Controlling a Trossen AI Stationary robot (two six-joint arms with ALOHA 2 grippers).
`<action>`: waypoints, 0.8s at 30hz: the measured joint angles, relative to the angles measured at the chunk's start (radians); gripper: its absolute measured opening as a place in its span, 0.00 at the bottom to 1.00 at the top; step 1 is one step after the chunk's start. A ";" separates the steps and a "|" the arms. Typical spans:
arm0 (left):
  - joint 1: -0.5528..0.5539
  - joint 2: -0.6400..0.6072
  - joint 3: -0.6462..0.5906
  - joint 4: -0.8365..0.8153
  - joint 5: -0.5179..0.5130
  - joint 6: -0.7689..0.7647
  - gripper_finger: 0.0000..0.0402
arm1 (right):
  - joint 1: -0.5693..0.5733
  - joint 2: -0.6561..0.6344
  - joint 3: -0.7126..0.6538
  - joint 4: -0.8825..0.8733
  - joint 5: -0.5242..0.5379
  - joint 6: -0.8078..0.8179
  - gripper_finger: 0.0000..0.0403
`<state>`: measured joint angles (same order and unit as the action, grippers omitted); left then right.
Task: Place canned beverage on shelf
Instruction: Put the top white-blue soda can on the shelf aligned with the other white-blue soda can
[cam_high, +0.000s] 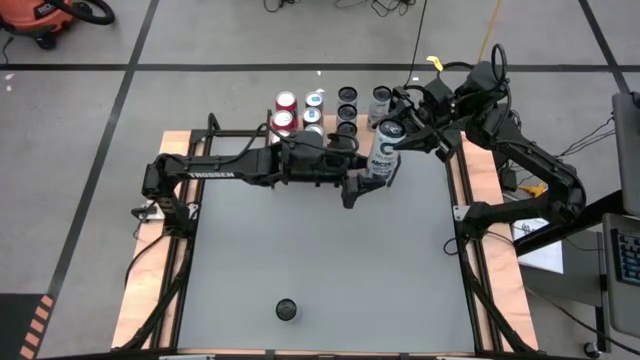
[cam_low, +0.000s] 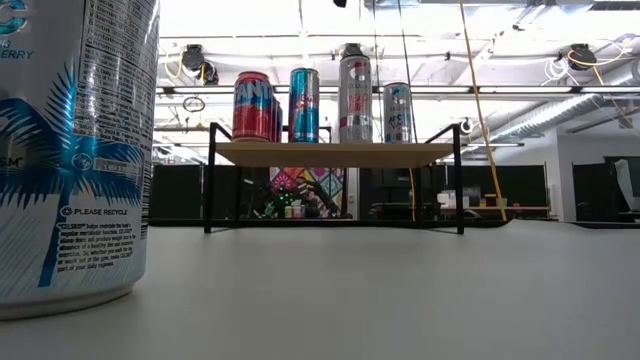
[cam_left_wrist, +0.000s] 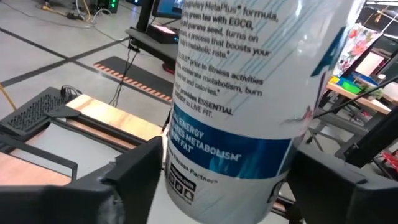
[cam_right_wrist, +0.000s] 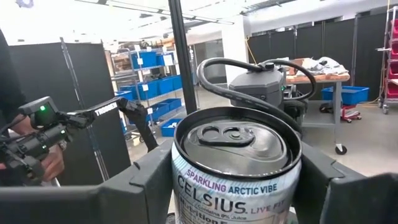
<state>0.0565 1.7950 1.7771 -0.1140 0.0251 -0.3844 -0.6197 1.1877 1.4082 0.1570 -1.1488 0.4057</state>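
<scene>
Small dark round object (cam_high: 287, 310) on the grey tabletop (cam_high: 320, 250), orange vacuum (cam_high: 50, 20) on the floor.

The white-and-blue can (cam_right_wrist: 236, 168) reads "CELSIUS", "SPARKLING ARCTIC VIBE" and "LIVE FIT". Round its side (cam_left_wrist: 249, 93) there's "MetaPlus formula", "green tea with EGCG", "ENERGY" and "METABOLISM". The near can (cam_low: 75, 150) on the tabletop shows "PLEASE RECYCLE". White "TROSSEN" runs along the left arm (cam_high: 210, 172).
</scene>
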 joint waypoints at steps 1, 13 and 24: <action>0.000 0.000 0.000 -0.003 0.000 -0.001 0.75 | 0.000 0.000 0.000 0.000 0.000 -0.002 0.52; -0.005 -0.001 0.000 -0.002 0.002 0.002 0.62 | 0.000 0.000 0.000 -0.013 0.021 0.013 0.60; -0.004 -0.010 -0.001 0.001 -0.057 0.006 0.63 | 0.000 -0.063 0.002 -0.061 0.227 0.105 0.83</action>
<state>0.0528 1.7847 1.7760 -0.1133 -0.0319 -0.3785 -0.6197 1.1246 1.4097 0.0962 -0.9216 0.5110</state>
